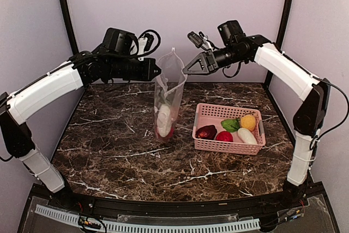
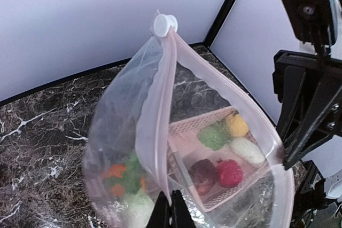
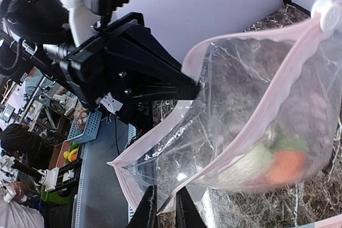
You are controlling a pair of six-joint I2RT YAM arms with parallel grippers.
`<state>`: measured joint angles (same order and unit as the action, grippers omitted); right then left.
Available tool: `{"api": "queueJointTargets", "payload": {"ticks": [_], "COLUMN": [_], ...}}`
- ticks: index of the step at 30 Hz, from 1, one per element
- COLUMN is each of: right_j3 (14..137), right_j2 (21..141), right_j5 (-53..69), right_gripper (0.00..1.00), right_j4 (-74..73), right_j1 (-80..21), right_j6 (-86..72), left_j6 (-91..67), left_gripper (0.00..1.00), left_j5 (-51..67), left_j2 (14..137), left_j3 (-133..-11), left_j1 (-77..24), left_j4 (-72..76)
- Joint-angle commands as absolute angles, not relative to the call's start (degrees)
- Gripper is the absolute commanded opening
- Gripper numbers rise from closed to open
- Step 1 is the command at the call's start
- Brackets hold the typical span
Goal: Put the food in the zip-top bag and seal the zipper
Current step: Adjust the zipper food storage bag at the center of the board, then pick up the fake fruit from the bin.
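Note:
The clear zip-top bag [image 1: 169,88] hangs upright above the table's middle with its mouth open. My left gripper [image 1: 157,72] is shut on the pinkish zipper strip [image 2: 160,132] at one side, and its fingertips [image 2: 171,213] pinch the rim. My right gripper [image 1: 187,70] is slightly open at the opposite rim [image 3: 164,209]. A white slider [image 2: 164,24] sits at the far end of the zipper. White, green and orange food [image 2: 128,185] lies in the bag's bottom [image 1: 163,119]. Maroon [image 1: 206,132], red [image 1: 224,136], green, yellow [image 1: 248,121] and white pieces lie in the basket.
The pink slotted basket [image 1: 210,112] stands on the dark marble table [image 1: 109,145] just right of the bag. Black frame posts stand at the back corners. Both arms reach in over the back of the table.

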<state>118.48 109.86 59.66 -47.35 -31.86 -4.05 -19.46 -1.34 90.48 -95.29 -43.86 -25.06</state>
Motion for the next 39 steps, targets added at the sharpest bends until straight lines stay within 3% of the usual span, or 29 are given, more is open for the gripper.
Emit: {"api": "queueJointTargets", "payload": {"ticks": [1,8,14,21,31,39], "right_j3": [119.4,118.8,112.9,101.4,87.5,81.6], "right_j2": [109.0,104.7,99.1,95.4,94.9,96.9], "right_j5": [63.4,59.2,58.4,50.6,43.5,39.7], "right_gripper": [0.16,0.44,0.58,0.59,0.59,0.58], "right_j4": [-45.5,-48.6,-49.3,-52.2,-52.9,-53.7], "right_j1": [-31.6,-30.3,-23.1,-15.9,-15.6,-16.4], "right_j6": [-4.6,1.8,6.6,18.6,24.8,29.0], "left_j6": [-16.8,-15.0,-11.2,-8.9,-15.3,-17.1], "left_gripper": [0.01,0.01,0.01,0.01,0.01,0.01], "left_j5": [-5.0,-6.8,-11.0,-4.5,11.3,15.3], "left_j2": [89.2,89.9,87.9,88.3,98.1,99.6], "left_j3": [-95.7,-95.6,-98.9,-100.2,-98.8,-99.2], "left_j1": [-43.2,-41.5,-40.4,-40.3,-40.3,-40.4], "left_j4": [-29.0,-31.9,-35.9,-38.4,-35.0,-36.8]}}
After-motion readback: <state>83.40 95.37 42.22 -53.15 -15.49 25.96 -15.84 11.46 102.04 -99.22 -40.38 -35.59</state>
